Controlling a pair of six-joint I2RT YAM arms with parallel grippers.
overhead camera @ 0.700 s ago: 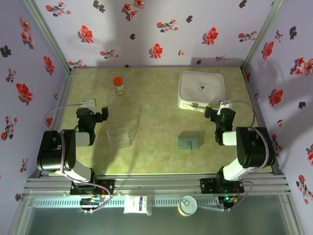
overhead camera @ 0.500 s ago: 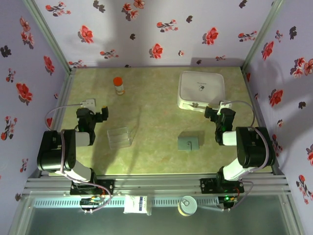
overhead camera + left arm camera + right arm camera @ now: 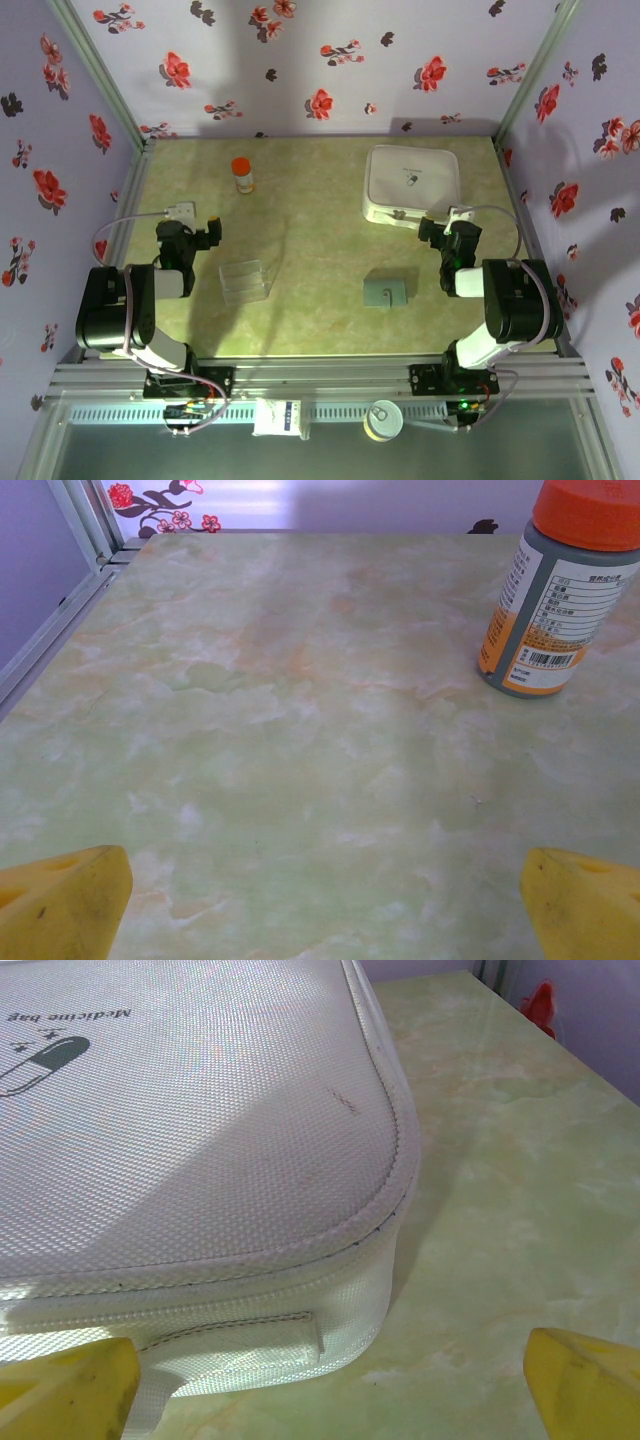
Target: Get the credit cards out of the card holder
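The card holder [image 3: 386, 292] lies flat and grey-blue on the marble table, right of centre near the front. The credit cards are hidden from view. My left gripper [image 3: 190, 232] rests at the left side, far from the holder. Its yellow fingertips [image 3: 65, 905] stand wide apart over bare table, so the left gripper [image 3: 325, 900] is open and empty. My right gripper [image 3: 450, 235] sits at the right, behind and to the right of the holder. In the right wrist view the right gripper [image 3: 325, 1380] is open with nothing held, facing the corner of a white bag.
A white medicine bag [image 3: 412, 183] lies at the back right, its corner [image 3: 380, 1290] just ahead of the right fingers. An orange-capped bottle [image 3: 242, 175] stands at the back left, and the bottle [image 3: 555, 590] shows ahead of the left gripper. A clear plastic tray [image 3: 245, 280] lies left of centre.
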